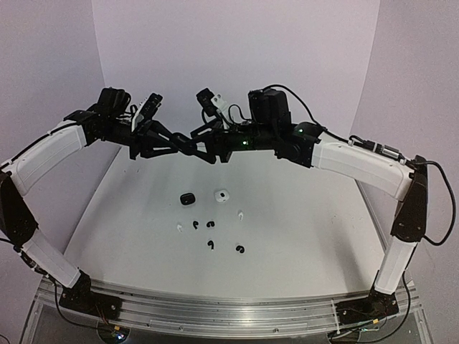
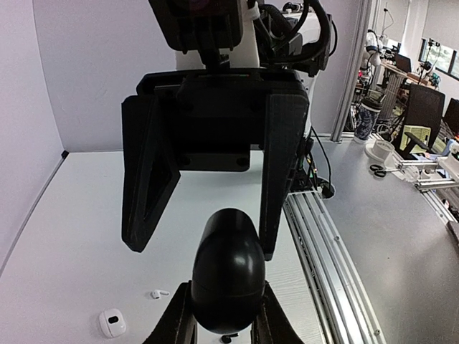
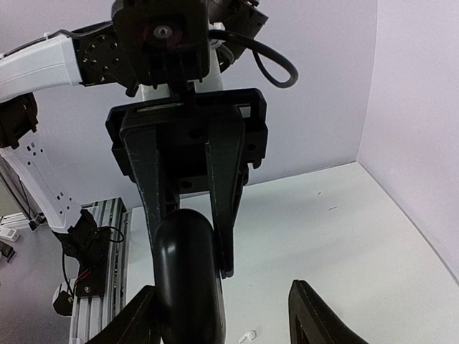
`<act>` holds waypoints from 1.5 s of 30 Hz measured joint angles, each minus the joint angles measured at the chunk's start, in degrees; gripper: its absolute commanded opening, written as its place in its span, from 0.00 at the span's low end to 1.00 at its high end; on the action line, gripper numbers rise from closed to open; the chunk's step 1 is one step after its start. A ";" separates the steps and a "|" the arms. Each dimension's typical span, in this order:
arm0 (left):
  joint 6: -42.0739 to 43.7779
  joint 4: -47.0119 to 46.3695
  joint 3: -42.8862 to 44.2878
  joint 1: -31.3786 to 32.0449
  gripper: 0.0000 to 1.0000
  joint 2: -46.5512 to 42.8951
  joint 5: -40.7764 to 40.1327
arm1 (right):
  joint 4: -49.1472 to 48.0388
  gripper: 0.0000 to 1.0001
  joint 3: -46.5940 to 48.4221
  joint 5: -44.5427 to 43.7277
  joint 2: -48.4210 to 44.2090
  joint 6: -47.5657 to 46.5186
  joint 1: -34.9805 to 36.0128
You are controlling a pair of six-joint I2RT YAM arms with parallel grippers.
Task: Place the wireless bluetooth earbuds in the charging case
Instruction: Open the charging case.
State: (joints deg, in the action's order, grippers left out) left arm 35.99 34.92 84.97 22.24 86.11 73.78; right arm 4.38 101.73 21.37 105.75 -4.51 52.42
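Note:
High over the table my two grippers meet tip to tip. My left gripper (image 2: 226, 324) is shut on a glossy black egg-shaped charging case (image 2: 228, 271), pinched at its lower end. My right gripper (image 3: 224, 304) stands open around the same case (image 3: 188, 276), which lies next to its left finger; the right finger is well clear. Below on the table lie several earbuds: a white one (image 1: 179, 228), black ones (image 1: 195, 225) (image 1: 209, 224), another white (image 1: 240, 213), and two more black (image 1: 211, 245) (image 1: 240, 249).
A small black case (image 1: 188, 198) and a white case (image 1: 222, 195) sit on the white table (image 1: 308, 215) behind the earbuds. Purple walls close in the back and both sides. An aluminium rail (image 1: 215, 312) runs along the near edge.

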 measured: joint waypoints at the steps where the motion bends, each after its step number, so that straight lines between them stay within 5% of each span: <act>1: 0.86 0.51 0.01 0.00 0.00 0.00 0.00 | 0.02 0.58 0.00 -0.29 -0.12 0.01 0.00; 19: 3.47 2.65 0.02 -0.41 0.00 0.00 -2.27 | -0.23 0.48 -0.61 -2.99 -0.46 1.83 0.02; 45: 3.67 4.06 0.09 -0.42 0.00 0.00 -2.14 | -0.63 0.47 -0.61 -4.52 -0.46 7.99 -1.88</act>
State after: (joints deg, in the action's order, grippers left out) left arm 39.66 38.98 85.06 21.82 86.11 71.64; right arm 3.75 101.12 16.86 105.30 3.47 50.54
